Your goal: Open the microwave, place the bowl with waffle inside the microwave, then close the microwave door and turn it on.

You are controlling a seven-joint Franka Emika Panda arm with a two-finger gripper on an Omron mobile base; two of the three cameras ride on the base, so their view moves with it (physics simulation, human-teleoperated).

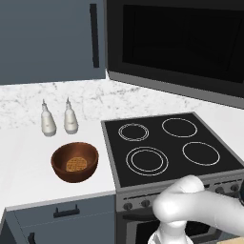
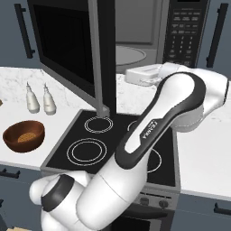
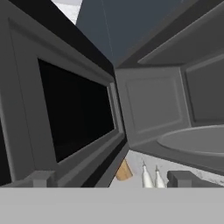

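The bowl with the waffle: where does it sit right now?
The bowl sits on the white counter, left of the cooktop and in front of two white bottles, in both base views.

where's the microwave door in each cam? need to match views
Left base view: microwave door, swung open, spans the upper right above the cooktop.
Right base view: the door's window panel runs from upper left to its grey edge at top centre, left of the open cavity.
Hand view: the door's inner side takes the left half, the cavity to its right.
Shared landmark: the two white bottles on the counter.
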